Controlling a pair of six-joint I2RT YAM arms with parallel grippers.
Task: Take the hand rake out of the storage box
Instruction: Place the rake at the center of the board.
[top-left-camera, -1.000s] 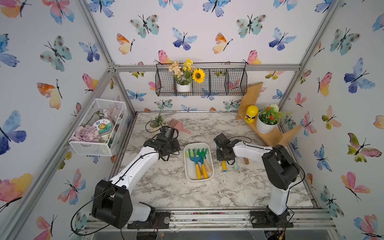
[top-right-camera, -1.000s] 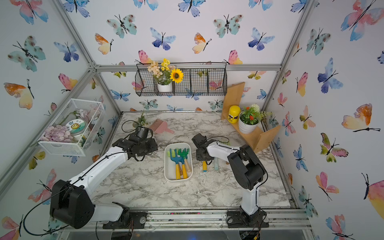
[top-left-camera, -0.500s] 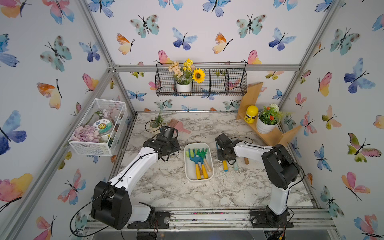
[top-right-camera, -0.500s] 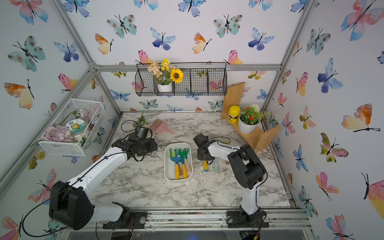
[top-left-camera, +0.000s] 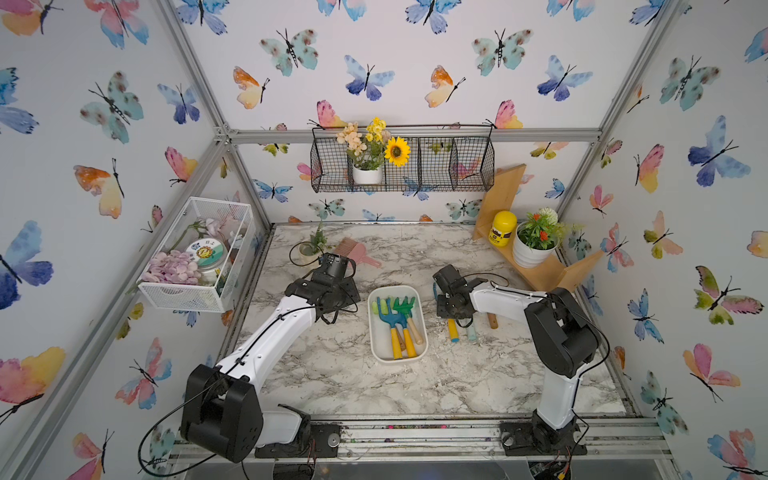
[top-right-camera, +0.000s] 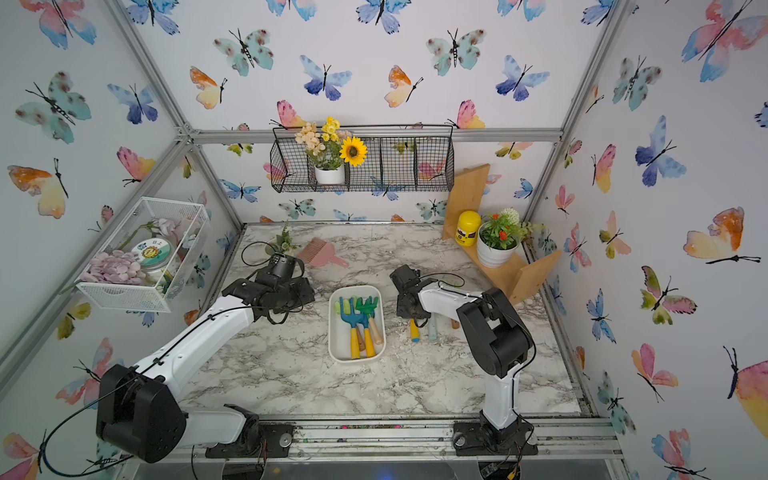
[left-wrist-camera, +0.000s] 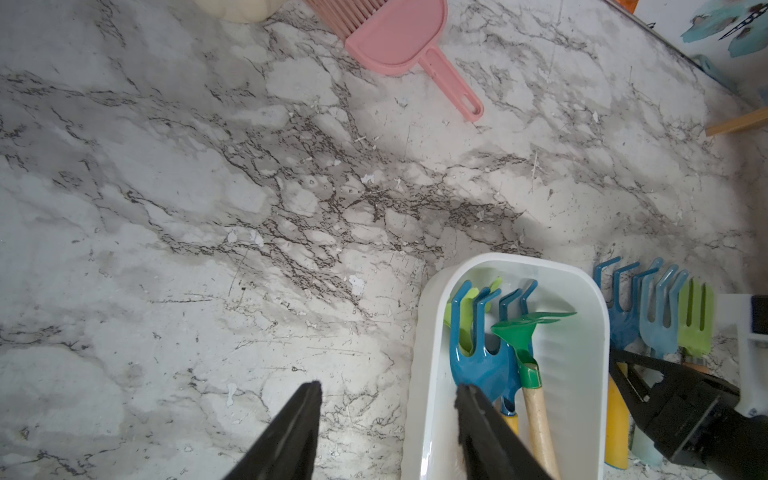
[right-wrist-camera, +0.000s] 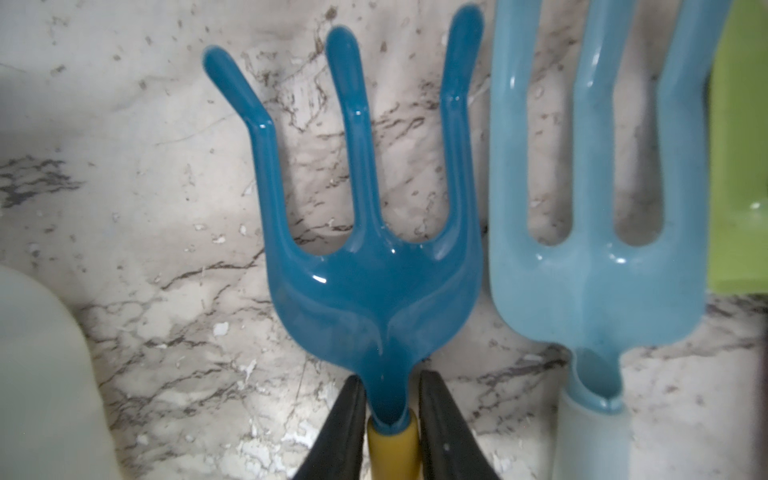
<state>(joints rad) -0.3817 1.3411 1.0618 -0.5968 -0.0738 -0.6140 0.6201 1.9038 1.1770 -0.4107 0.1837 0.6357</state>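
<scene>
The white storage box (top-left-camera: 397, 360) (top-right-camera: 356, 360) (left-wrist-camera: 422, 357) lies mid-table and holds a blue hand rake (top-left-camera: 388, 318) (left-wrist-camera: 482, 361) and a green one (top-left-camera: 405, 305) (left-wrist-camera: 523, 336). To its right, a dark blue hand rake with a yellow handle (right-wrist-camera: 374, 291) (top-left-camera: 452, 334) (top-right-camera: 414, 334) lies flat on the marble. My right gripper (right-wrist-camera: 390, 382) (top-left-camera: 451, 309) is part open around its neck where blue meets yellow. My left gripper (left-wrist-camera: 388, 388) (top-left-camera: 340, 297) stands open with nothing in it. One of its fingers is over the marble and the other over the inside of the box.
A light blue fork (right-wrist-camera: 594, 270) and a lime green tool (right-wrist-camera: 739, 166) lie right beside the dark blue rake. A pink dustpan (top-left-camera: 357, 251) and a small plant pot (top-left-camera: 309, 249) sit at the back left. The wooden shelf (top-left-camera: 540, 276) stands back right, with wire baskets on the walls.
</scene>
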